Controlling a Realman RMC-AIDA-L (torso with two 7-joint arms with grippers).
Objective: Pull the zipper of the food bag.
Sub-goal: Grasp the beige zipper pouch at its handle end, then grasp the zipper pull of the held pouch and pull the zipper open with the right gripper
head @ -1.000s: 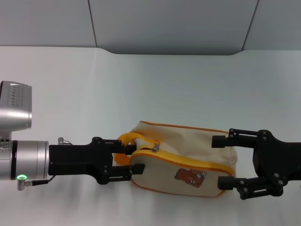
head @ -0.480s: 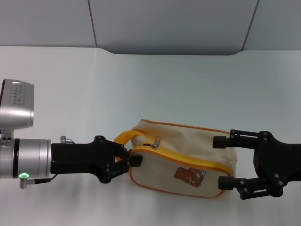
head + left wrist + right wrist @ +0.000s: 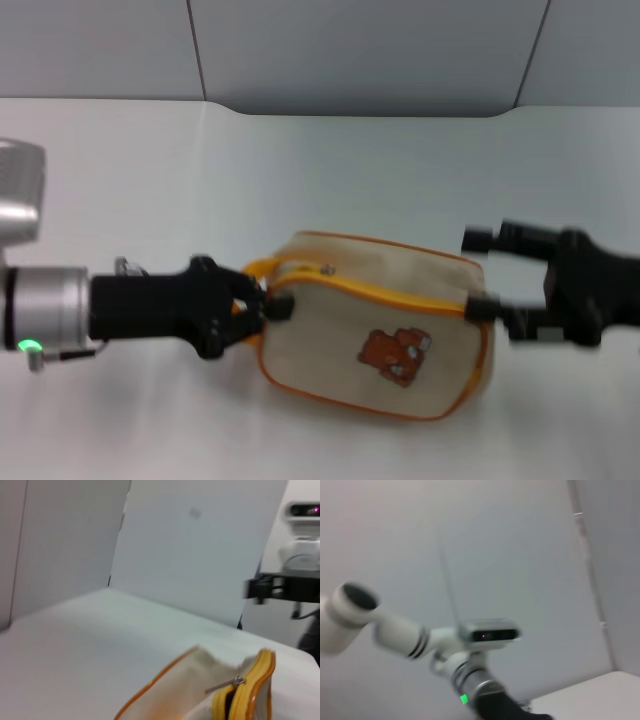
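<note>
I see a plain white tabletop running to the far side. Behind it stand grey wall panels with dark seams between them.

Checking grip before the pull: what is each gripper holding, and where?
The left gripper is shut on the food bag at its handle end. The right gripper is open, holding nothing.

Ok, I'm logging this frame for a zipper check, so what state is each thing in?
food bag: lying on the table, bear print facing the head camera, tilted.
zipper: partly open at the left gripper's end, silver pull tab free.
left gripper: shut on the bag's yellow end.
right gripper: open, raised above the bag's far end.
</note>
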